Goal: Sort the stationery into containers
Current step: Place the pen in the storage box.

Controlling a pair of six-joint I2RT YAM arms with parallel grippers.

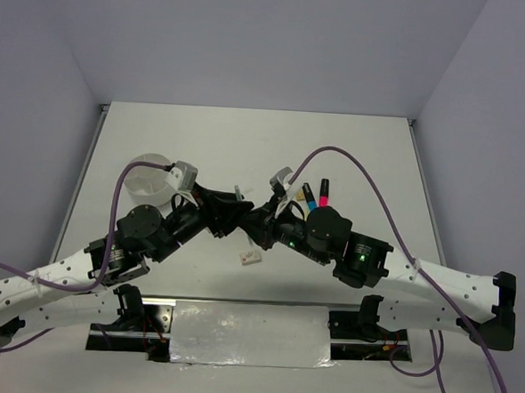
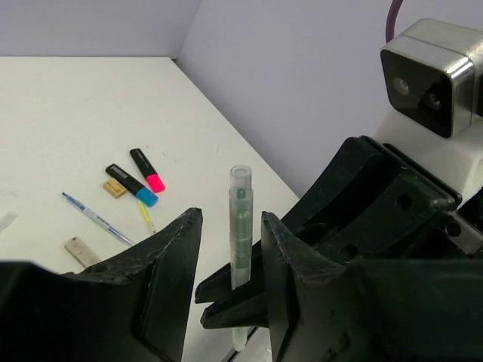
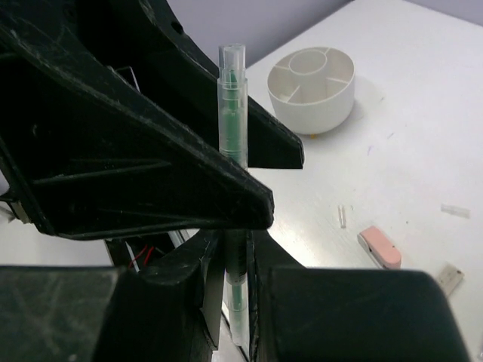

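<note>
- Top view: fixed high behind the 2 arms (image 1: 70, 278), looking down and forward over the whole table (image 1: 248, 142); arm bases at its bottom edge, everything small.
- Left wrist view: close behind the left fingers (image 2: 170, 279), facing rightward across the table toward the highlighters (image 2: 143, 181).
- Right wrist view: equally close behind the right fingers (image 3: 151, 309), facing the opposite way, toward the tub (image 3: 313, 87).
- The 2 wrist views share the pen (image 2: 241, 226) between them; the top view takes in tub and highlighters too.
</note>
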